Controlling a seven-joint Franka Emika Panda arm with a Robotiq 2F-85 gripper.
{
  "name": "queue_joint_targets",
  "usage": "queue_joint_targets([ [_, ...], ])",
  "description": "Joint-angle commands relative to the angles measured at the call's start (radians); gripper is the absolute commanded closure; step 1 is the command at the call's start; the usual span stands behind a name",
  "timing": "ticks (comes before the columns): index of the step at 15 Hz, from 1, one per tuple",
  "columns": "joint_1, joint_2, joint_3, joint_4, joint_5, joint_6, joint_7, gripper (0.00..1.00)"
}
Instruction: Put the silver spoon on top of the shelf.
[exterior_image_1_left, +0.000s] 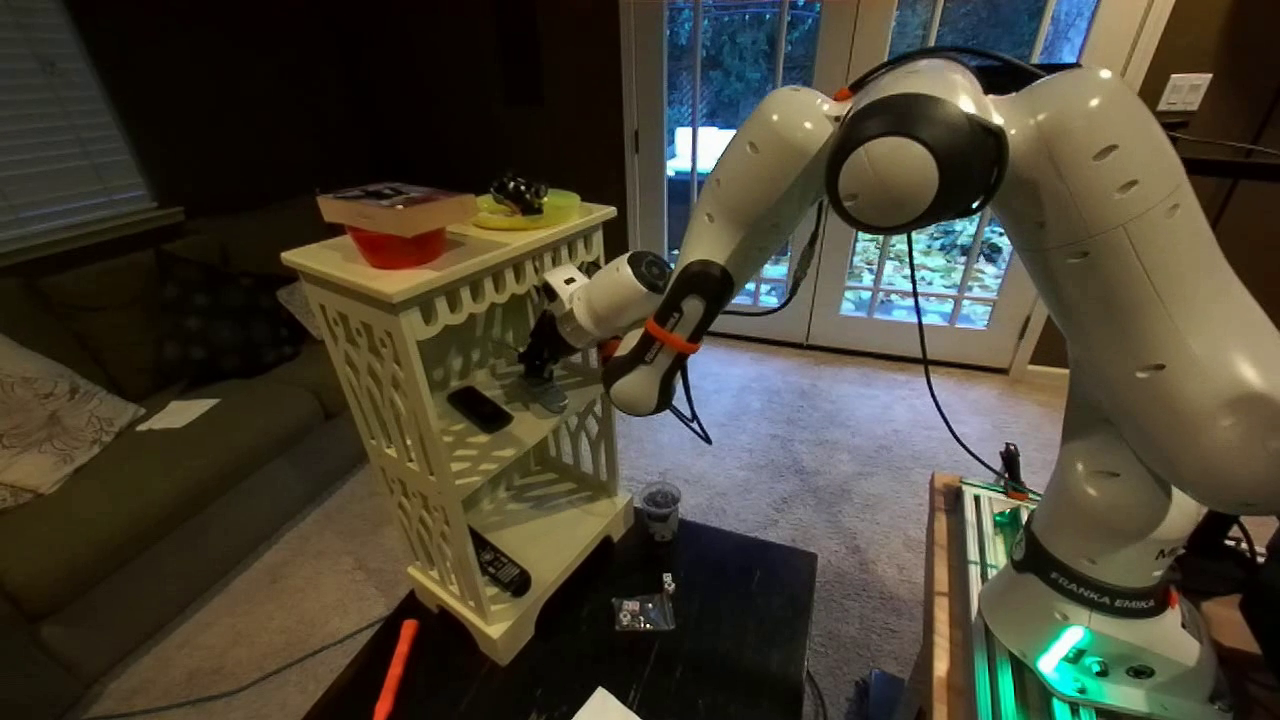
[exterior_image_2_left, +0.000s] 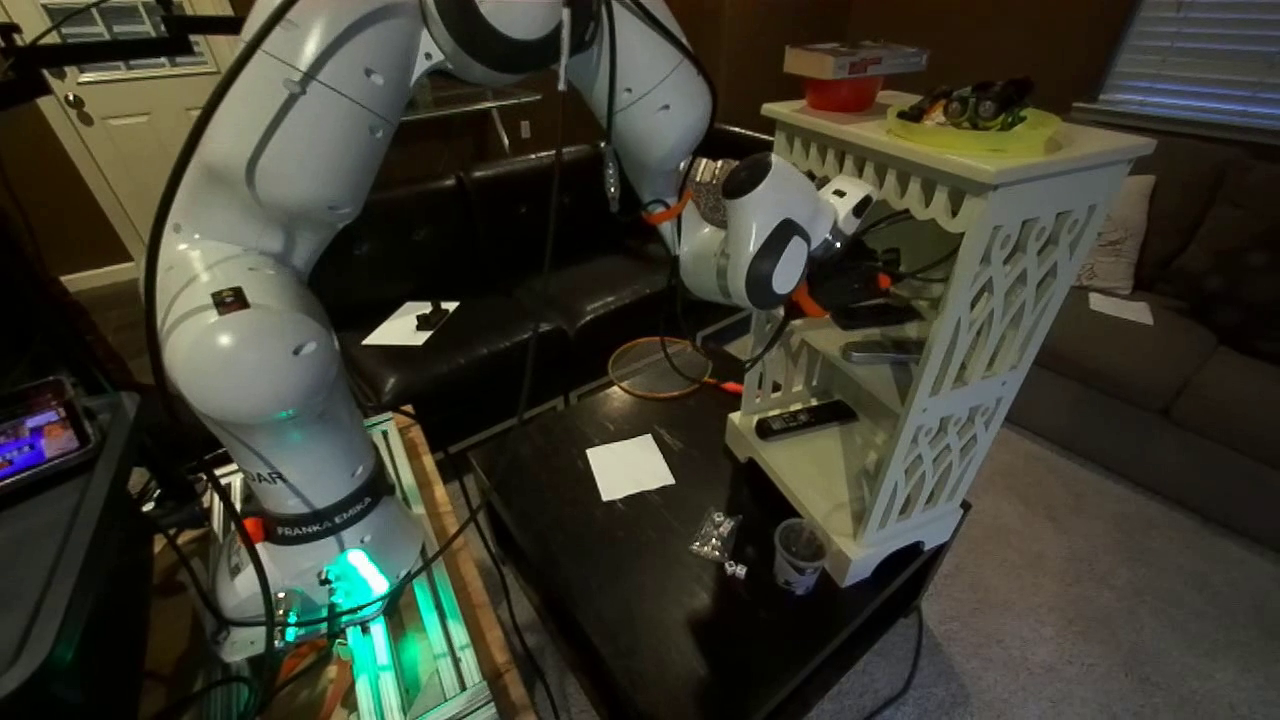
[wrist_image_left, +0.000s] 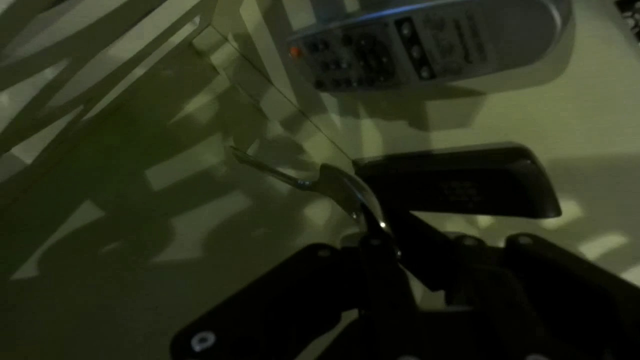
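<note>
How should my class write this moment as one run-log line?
hand: closed on silver spoon near its bowl end | location: shelf, upper compartment | nearby: grey remote | status: spoon not yet on top

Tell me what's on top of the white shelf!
On top of the shelf: a red bowl with a flat box over it, and a yellow-green dish holding dark things. The box hides the bowl's inside, so I can't tell if anything's there.

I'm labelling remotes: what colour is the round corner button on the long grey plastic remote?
Orange; the round corner button shows best in the wrist view.
</note>
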Motion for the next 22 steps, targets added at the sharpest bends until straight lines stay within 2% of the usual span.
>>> queue_joint_targets([
  [1,-0.147,-0.121,0.139,-0.143,-0.119,0.094,0.052,0.98],
  [4,-0.339,-0.171,0.296,-0.237,-0.337,0.18,0.143,0.98],
  [9,-0.637,-0.203,0.435,-0.353,-0.728,0.367,0.339,0.98],
  [11,-0.72,-0.208,0.434,-0.361,-0.89,0.45,0.43,0.98],
  [14,-0.808,-0.211,0.411,-0.333,-1.108,0.581,0.58,0.98],
  [15,-0.743,-0.213,0.317,-0.319,-1.146,0.656,0.64,0.98],
  [18,-0.727,-0.216,0.242,-0.282,-1.265,0.807,0.762,0.98],
  [19,-0.925,-0.221,0.467,-0.256,-1.344,0.738,0.798,0.98],
  [20,-0.955,-0.216,0.51,-0.235,-1.39,0.736,0.839,0.98],
  [22,-1.045,-0.181,0.674,-0.184,-1.445,0.714,0.896,0.98],
])
